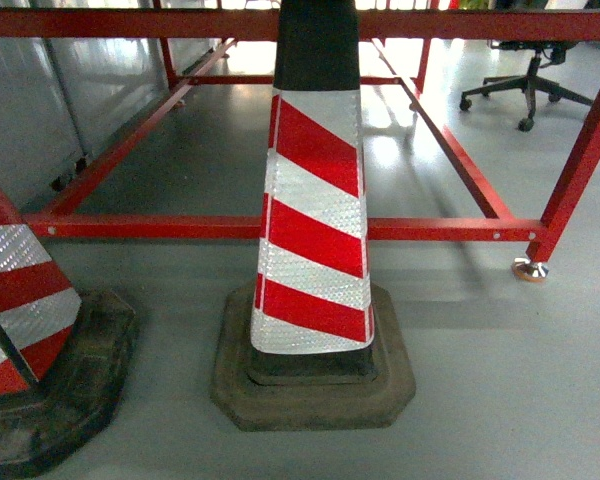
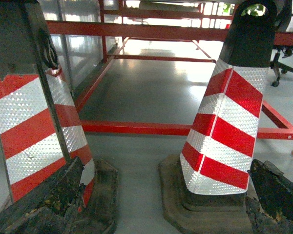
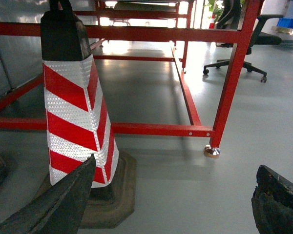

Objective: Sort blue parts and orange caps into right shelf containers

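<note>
Two cones (image 1: 315, 230) (image 1: 20, 300) and a red frame (image 1: 280, 228) fill the view; no bins, shelf, parts or caps show anywhere. Small parts and caps would likely be light and stiff, pinched across their sides. Left gripper (image 2: 161, 204) and right gripper (image 3: 173, 200) both gape empty. A chair (image 1: 528, 85) stands beyond.

Centre-frame cone (image 1: 315, 230): diagonal red and reflective white stripes, black top, dark grey-brown base. Lower-left cone (image 1: 15, 290): same red-and-white striping, black base. Tube frame (image 1: 180, 228): painted red. Floor (image 1: 500, 380): glossy grey. Upper-right office chair (image 1: 528, 85): black.
</note>
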